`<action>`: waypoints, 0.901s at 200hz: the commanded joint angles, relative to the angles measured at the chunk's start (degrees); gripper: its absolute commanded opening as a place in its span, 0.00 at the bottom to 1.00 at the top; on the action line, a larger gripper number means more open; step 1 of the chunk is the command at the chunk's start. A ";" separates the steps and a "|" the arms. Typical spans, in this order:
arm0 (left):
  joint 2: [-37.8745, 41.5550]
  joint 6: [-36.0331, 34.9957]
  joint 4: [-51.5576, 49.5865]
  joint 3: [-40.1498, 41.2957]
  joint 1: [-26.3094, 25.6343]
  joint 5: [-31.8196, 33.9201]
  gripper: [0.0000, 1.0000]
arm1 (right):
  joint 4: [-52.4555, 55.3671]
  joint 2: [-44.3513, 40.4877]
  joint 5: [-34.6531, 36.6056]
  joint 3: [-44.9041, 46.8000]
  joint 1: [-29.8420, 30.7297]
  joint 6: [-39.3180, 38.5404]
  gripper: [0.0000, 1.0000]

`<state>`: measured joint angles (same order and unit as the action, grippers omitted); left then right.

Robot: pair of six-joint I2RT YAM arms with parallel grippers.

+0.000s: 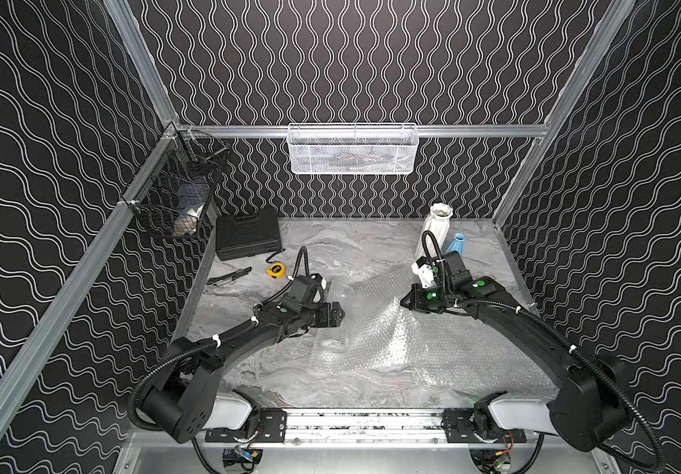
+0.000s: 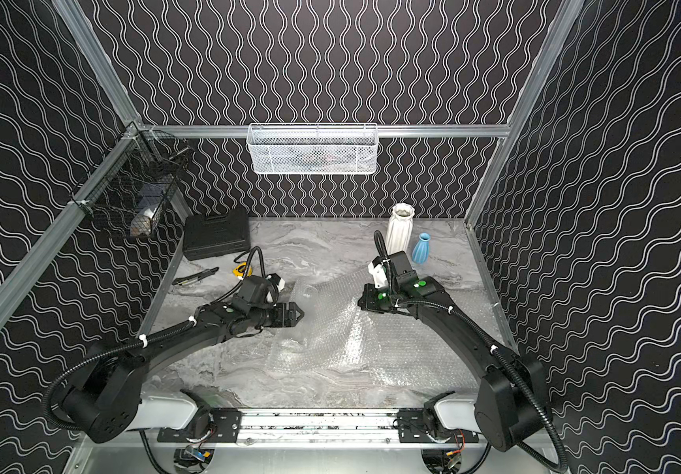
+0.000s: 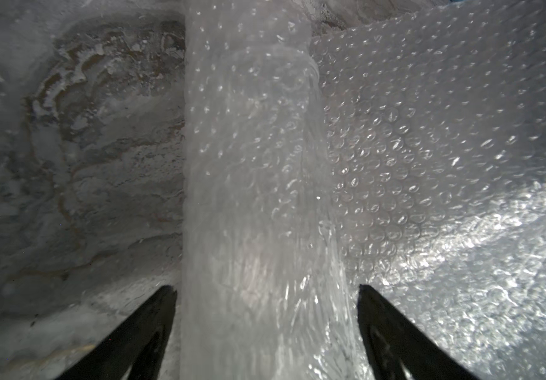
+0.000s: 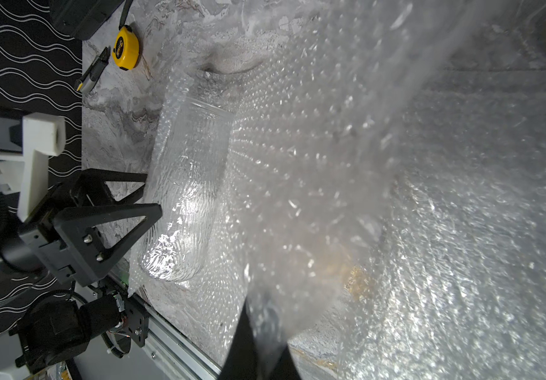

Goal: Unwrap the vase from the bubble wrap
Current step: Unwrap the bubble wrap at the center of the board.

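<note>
Marble table [image 1: 355, 254]; bubble wrap [image 1: 392, 340] on it

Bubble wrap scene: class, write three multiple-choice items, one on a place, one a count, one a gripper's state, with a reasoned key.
1. The yellow tape measure lies: A near the black case; B by the right wall; C at the near edge.
2. Vases standing upright: A one; B two; C four.
3. The right gripper is: A open; B shut on the bubble wrap; C shut on a vase.
Key: A, both top views show it by the case; B, the white vase and blue vase stand; B, its wrist view shows wrap pinched between shut fingers.
</note>
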<state>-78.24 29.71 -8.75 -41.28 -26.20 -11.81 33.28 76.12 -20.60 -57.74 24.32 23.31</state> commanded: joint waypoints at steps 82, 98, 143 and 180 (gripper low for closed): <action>1.59 -3.06 -4.48 -1.95 0.18 3.38 0.88 | -0.08 0.55 0.82 0.24 0.03 -0.28 0.00; 2.83 -3.42 -6.49 -2.90 0.18 6.57 0.89 | -0.05 0.74 0.91 0.17 0.03 -0.28 0.00; 5.74 -4.68 -11.64 -6.65 0.00 11.78 0.92 | -0.27 1.32 1.35 0.14 0.03 0.10 0.00; 3.47 -6.07 -14.16 -10.15 -0.09 5.36 0.95 | -0.15 1.88 1.61 0.12 0.03 0.15 0.00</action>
<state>-73.54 25.58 -20.38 -49.84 -26.26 -2.66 33.28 77.71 -19.75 -57.45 24.32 23.33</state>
